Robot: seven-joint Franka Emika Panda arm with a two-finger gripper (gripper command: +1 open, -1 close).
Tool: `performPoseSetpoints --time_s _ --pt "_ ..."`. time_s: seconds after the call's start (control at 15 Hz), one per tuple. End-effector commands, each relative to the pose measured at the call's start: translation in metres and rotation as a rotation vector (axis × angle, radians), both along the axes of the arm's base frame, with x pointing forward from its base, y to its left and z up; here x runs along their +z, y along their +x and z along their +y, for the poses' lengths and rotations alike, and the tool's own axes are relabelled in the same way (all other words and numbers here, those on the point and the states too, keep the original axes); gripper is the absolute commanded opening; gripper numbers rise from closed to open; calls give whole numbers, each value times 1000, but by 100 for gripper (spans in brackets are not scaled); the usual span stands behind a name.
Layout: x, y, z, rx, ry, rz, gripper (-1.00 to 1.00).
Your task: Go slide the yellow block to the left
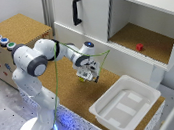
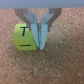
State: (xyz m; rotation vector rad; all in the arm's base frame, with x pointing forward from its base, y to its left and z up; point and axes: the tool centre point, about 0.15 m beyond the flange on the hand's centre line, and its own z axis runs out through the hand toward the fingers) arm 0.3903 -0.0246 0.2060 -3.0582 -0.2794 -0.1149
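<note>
Arm: bent over the cork bench [image 1: 70, 94], wrist pointing straight down.
Hand [image 1: 88, 78]: fingers [image 2: 42, 34] pressed together, low over the bench, nothing pinched.
Yellow block [image 2: 26, 36]: on the bench, touching the fingers' side.
White bin [image 1: 125, 106]: near the hand.
Cabinet shelf [image 1: 150, 44]: holds red block [image 1: 139, 47].
</note>
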Motion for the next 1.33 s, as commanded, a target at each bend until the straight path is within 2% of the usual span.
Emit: performPoseSetpoints --time_s 0.0,0.47,0.93,1.27 --pt "-2 4 31 -83 -75 -109 -100" --pt "4 -25 62 -101 -71 -41 -100" --pt "8 -28 94 -92 -59 -59 -100" --pt "4 -28 114 -69 -44 -49 -100"
